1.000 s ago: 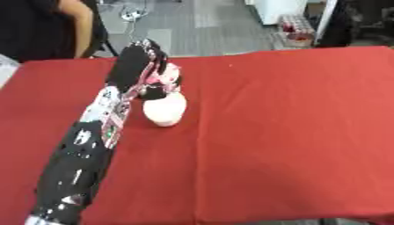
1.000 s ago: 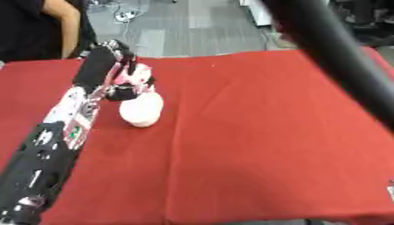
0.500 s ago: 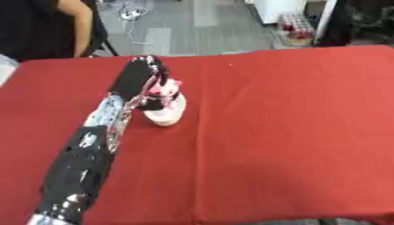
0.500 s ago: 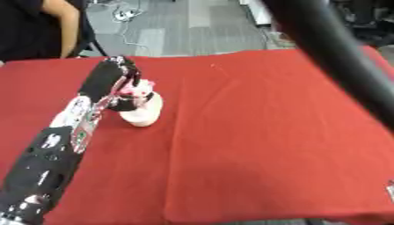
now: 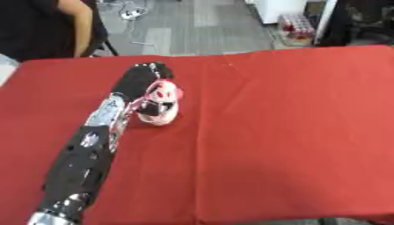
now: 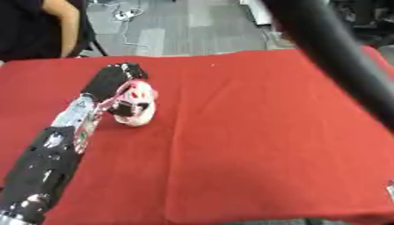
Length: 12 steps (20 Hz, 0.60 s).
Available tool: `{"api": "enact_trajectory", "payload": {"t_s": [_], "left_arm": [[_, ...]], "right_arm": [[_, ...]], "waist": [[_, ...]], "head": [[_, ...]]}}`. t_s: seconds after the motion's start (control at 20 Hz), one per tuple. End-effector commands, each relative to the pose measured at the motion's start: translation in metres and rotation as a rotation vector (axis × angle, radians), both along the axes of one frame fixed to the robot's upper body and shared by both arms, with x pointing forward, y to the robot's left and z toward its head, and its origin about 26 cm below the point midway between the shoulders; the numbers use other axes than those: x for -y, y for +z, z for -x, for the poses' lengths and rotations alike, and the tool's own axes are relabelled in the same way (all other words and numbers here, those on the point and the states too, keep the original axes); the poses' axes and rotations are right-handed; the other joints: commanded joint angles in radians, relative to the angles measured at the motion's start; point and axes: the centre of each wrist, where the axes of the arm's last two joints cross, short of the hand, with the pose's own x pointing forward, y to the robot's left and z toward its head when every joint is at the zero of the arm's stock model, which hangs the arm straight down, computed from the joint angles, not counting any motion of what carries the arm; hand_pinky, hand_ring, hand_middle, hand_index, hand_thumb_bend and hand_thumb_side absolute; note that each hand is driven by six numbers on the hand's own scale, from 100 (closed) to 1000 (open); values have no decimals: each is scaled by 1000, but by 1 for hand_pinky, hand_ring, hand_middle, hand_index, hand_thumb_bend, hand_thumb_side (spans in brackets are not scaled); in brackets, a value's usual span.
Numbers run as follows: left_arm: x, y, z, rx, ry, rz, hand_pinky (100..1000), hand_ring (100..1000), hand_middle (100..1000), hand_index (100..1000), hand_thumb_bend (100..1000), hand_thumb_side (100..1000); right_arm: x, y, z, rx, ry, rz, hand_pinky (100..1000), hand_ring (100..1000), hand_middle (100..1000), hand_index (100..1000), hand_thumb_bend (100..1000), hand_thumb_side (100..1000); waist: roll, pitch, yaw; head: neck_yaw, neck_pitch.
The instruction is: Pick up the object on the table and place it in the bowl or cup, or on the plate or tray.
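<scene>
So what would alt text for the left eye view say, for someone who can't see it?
A black and silver robot left arm reaches across a red tablecloth, its left hand against a small white and pink object at a white bowl. Grey floor lies beyond the table.

A small pink-and-white object (image 5: 159,107) is at a white bowl on the red table's left half, against the arm.
</scene>
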Motion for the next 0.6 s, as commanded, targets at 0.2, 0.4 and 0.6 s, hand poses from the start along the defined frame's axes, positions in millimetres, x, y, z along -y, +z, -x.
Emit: {"api": "enact_trajectory", "payload": {"t_s": [0.2, 0.4, 0.6], "left_arm": [[-2, 18, -5, 45, 8, -16, 330, 605, 646, 808, 492, 100], [0, 26, -5, 97, 1, 24, 327, 606, 656, 817, 485, 100], [15, 39, 0, 227, -85, 354, 182, 530, 600, 817, 125, 504]], "right_arm": [[1, 7, 1, 22, 6, 21, 479, 595, 807, 847, 100, 843], [1, 6, 1, 21, 6, 24, 479, 595, 808, 846, 100, 843], [0, 6, 1, 22, 7, 29, 480, 595, 808, 845, 100, 842]], "waist": [[-3, -9, 2], [-3, -9, 2], [-3, -6, 2]], "head": [[-5, -3], [-7, -3], [-5, -3]]}}
